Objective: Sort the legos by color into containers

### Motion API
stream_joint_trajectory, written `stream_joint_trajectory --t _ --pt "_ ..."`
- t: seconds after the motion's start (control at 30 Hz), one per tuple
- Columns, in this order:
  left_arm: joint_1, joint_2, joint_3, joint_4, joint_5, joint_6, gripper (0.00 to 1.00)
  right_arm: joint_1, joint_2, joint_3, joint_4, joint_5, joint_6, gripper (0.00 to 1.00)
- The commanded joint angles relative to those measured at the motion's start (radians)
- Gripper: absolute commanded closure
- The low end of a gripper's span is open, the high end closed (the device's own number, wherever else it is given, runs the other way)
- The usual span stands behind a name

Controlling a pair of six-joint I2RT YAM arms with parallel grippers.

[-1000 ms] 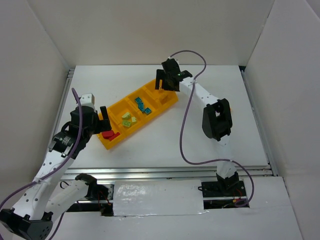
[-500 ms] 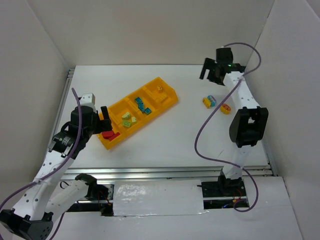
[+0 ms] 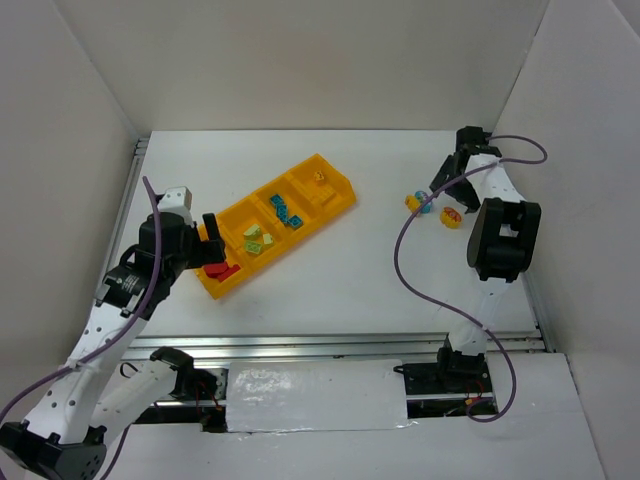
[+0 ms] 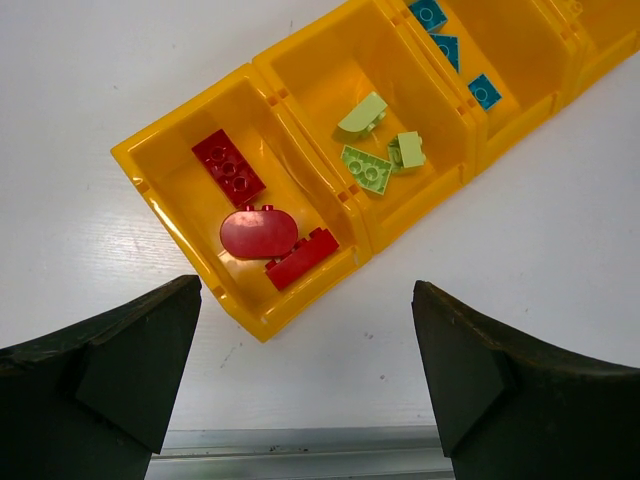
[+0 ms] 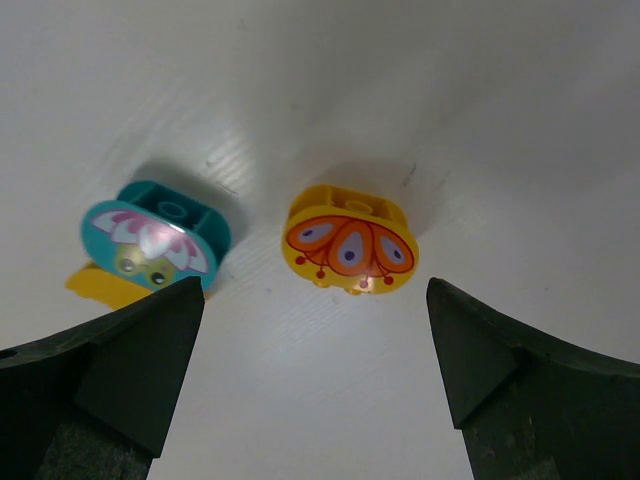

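**Right tool hovered wide open over three loose bricks, far from the sorting tray**

The right tool (image 5: 315, 400) hung empty, jaws spread wide, above the white tabletop (image 3: 330, 290) near its right edge. Below it lay a yellow round-topped plastic brick (image 5: 350, 243) printed with an orange butterfly. Just beside it, apart by a narrow gap, sat a teal round-topped plastic brick (image 5: 155, 235) with a pink flower print. Another orange-yellow brick lay on the far side of the teal one.

The long orange-yellow plastic tray (image 4: 262, 322) of four compartments lay well apart, toward the left arm. From that end it held red bricks (image 4: 258, 232), then yellow-green bricks (image 4: 368, 168), then teal-blue bricks (image 4: 450, 45). The last compartment held one tiny orange-yellow brick (image 3: 320, 178). The left tool (image 4: 310, 380) hovered over the red end, also wide open and empty.

The bricks looked light, rigid and smooth, so likely to skid or tip if nudged. Pinching the yellow one across its flat faces, not its curved top, seemed safest. The teal neighbour left little room for a finger. The right arm's purple cable (image 3: 400, 260) looped over the tabletop between bricks and tray.
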Motion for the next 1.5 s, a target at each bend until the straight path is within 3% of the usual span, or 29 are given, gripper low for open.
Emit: stream_joint_trajectory --t 0.0,0.5,0.77,0.8,0.9,0.93,1.1,1.2,1.33,1.47 --pt "0.005 -0.004 -0.001 0.047 0.040 0.038 0.00 0.000 -0.027 -0.065 0.010 0.063 0.039 0.00" --pt "0.005 0.039 -0.001 0.057 0.100 0.057 0.00 -0.030 0.023 -0.124 0.081 0.042 0.003 0.00" --pt "0.005 0.020 -0.007 0.057 0.082 0.049 0.00 -0.043 0.101 -0.008 0.022 -0.046 -0.017 0.03" --pt "0.005 0.020 -0.007 0.056 0.079 0.050 0.00 -0.046 0.106 -0.001 0.016 -0.056 -0.022 0.05" --pt "0.005 0.022 -0.006 0.056 0.075 0.049 0.00 -0.055 0.118 -0.001 0.009 -0.078 -0.021 0.24" --pt "0.005 0.022 -0.006 0.056 0.075 0.050 0.00 -0.060 0.109 -0.007 0.019 -0.083 -0.021 0.34" --pt "0.005 0.023 -0.004 0.056 0.074 0.050 0.00 -0.060 0.057 -0.078 0.048 -0.086 -0.010 0.61" --pt "0.005 0.022 -0.003 0.054 0.074 0.050 0.00 -0.058 0.002 -0.115 0.056 -0.073 0.012 0.67" --pt "0.007 0.022 -0.004 0.057 0.075 0.050 0.01 -0.037 -0.145 -0.185 0.105 -0.073 0.039 0.68" --pt "0.007 0.023 -0.003 0.056 0.071 0.050 0.01 0.092 -0.233 -0.161 0.105 -0.055 0.039 0.67"
